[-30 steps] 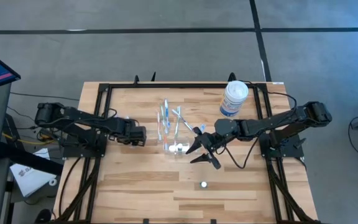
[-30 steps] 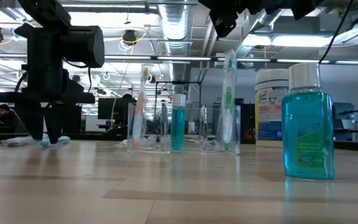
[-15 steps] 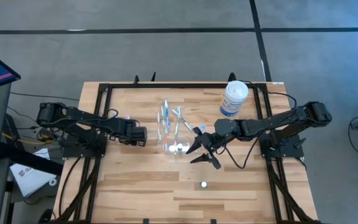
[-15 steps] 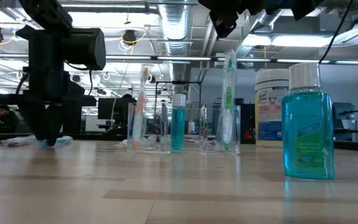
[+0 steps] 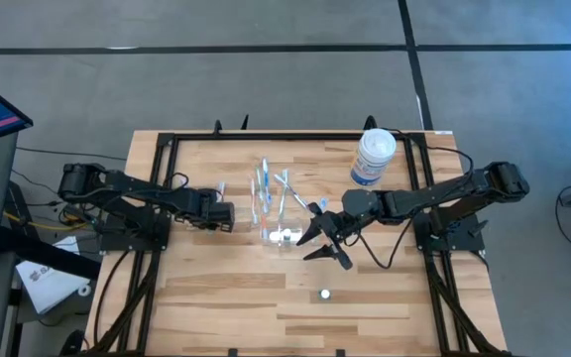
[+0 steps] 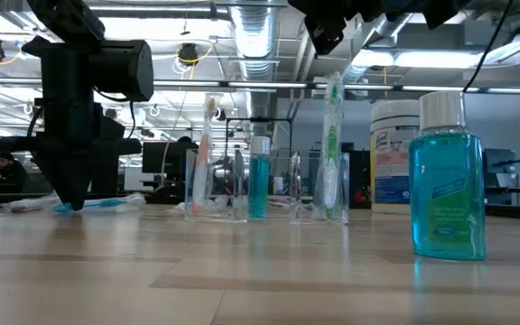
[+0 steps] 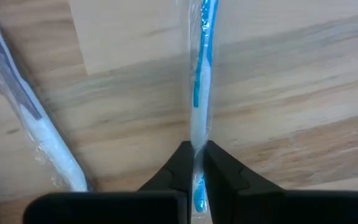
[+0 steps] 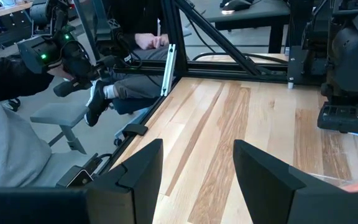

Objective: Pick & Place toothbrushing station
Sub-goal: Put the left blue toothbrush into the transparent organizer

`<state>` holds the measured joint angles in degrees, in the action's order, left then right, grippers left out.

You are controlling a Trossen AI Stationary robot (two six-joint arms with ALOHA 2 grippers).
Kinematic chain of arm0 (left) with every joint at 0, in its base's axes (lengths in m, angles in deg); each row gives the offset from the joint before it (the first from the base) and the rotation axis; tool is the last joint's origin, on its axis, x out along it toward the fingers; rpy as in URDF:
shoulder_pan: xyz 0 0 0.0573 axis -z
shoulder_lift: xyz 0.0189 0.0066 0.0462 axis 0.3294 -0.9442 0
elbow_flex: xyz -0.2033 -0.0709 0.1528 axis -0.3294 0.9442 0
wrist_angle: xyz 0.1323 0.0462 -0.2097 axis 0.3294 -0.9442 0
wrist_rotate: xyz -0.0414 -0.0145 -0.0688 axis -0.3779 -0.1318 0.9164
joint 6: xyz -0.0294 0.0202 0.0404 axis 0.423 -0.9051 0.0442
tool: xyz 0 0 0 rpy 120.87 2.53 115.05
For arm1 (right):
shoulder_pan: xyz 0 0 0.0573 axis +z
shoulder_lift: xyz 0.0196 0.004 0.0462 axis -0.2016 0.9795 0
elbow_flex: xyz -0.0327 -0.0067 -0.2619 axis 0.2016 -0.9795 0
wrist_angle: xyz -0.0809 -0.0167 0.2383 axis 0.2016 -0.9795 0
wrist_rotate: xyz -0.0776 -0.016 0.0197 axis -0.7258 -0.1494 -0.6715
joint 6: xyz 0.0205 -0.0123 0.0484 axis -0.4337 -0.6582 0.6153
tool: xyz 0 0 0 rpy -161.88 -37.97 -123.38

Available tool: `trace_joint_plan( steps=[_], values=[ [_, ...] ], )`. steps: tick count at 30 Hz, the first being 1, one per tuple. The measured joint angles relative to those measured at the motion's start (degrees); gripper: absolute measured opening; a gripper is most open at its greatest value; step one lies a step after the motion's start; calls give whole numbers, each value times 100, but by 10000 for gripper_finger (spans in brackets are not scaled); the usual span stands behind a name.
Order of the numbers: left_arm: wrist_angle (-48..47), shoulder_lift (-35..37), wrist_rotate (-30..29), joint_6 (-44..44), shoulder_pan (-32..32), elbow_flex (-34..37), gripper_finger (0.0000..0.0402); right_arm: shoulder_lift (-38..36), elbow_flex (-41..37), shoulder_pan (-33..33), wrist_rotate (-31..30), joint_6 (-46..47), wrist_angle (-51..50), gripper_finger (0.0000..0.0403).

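I'm seeing the left claw (image 7: 193,163) pressed together on a wrapped white-and-blue toothbrush (image 7: 200,81) — fingers (image 7: 219,171) pinching its stem, the rest sticking out ahead over the wood. In the low view that claw (image 6: 69,200) is sitting right down at the counter (image 6: 260,271) w/ the brush (image 6: 106,204) lying flat beside its tips. A 2nd wrapped toothbrush (image 7: 27,118) is lying just beside, at an angle, not touching the first as far as I can tell.

From the high view the left claw (image 5: 224,215) is sitting on the left half of the counter (image 5: 216,297), near the clear organizer (image 5: 278,236) at centre. Several more toothbrushes (image 5: 266,190) are standing upright in that organizer. In the low view the organizer (image 6: 269,185) is holding upright brushes and a clear tube w/ blue inside (image 6: 259,178).

The right claw (image 5: 330,243) is hanging spread, holding nothing, just right of the organizer — its fingers (image 8: 135,165) are standing well apart in the right wrist view. A large white tub (image 5: 373,157) is standing at the back right; a blue mouthwash bottle (image 6: 447,176) is standing close to the low cam. A seated person (image 8: 17,93) is showing beyond the counter edge.
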<state>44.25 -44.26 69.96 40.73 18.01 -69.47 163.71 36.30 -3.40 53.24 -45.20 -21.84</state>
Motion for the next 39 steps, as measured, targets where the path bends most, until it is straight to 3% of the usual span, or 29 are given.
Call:
trace_joint_plan(
  steps=[12, 24, 32, 39],
  values=[
    [149, 886, -869, -74, 574, -22, 10, 0, 0, 0, 2, 0, -15, 186],
    [832, 2137, -2438, -402, 1889, -24, 10, 2, -2, -11, -74, 4, 48, 186],
    [1368, 2266, -3126, -923, 2404, -22, 10, 2, -2, -13, -185, 4, 74, 186],
    [2510, 2237, -3346, -2075, 2572, -22, 10, 2, -2, -13, -224, 4, 151, 186]
  ],
)
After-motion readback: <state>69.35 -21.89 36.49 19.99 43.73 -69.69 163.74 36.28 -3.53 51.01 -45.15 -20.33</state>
